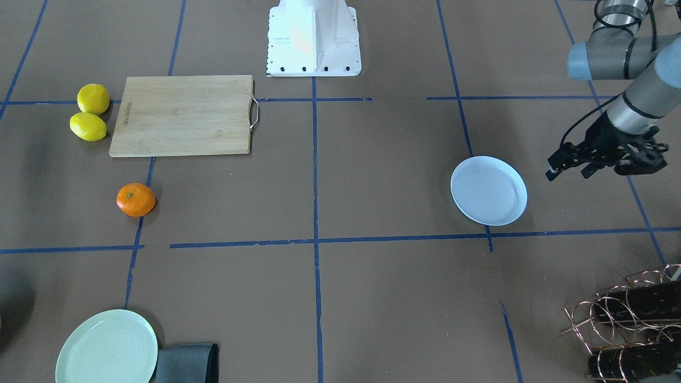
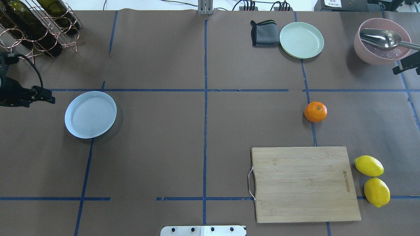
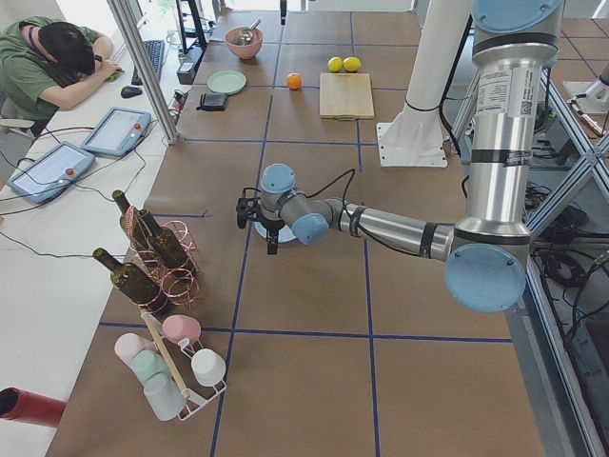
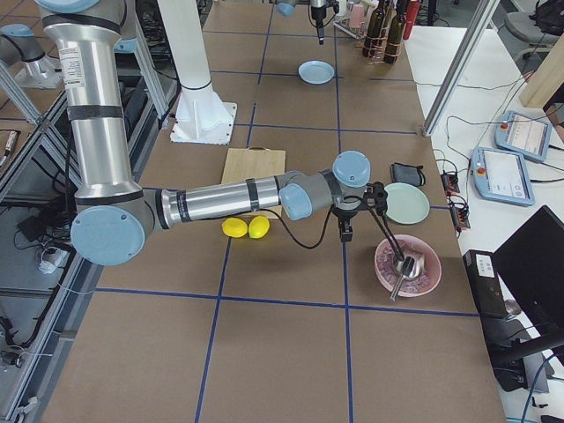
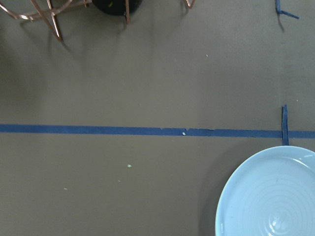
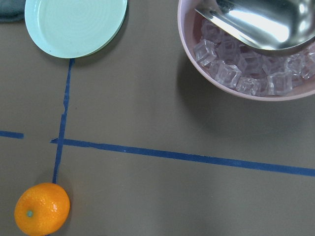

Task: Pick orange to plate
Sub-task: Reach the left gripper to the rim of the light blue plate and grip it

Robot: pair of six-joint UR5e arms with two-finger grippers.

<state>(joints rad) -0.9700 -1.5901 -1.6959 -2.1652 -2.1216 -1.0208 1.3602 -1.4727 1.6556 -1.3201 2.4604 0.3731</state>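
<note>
On the tabletop [image 2: 164, 147], the orange [image 2: 315, 111] sits by itself on a blue tape line on the robot's right side. It is just past the far edge of the wooden board [image 2: 303, 183]. Nothing touches it.

The plate [image 2: 90, 114] lies well apart from it, on the robot's left side. The plate has nothing in it.

So I think the job is not really begun. The orange is not yet picked up, and no part of the carrying is done.

The left pincer [image 1: 570, 169] hangs just beside the plate. Its two fingers look apart, with nothing between them.

The right pincer [image 2: 406, 64] hangs near the pink bowl [image 2: 364, 52] of ice. Only a dark bit of it shows at the edge of the overhead view, so I cannot tell if it is apart or together. Its wrist camera sees the orange low in the left corner, so this arm is the closer one.

All the steps are left to do. A pincer has to go down over the orange, close on it and lift it. Then the orange has to go all the way across to the plate and be set down inside the rim.
</note>
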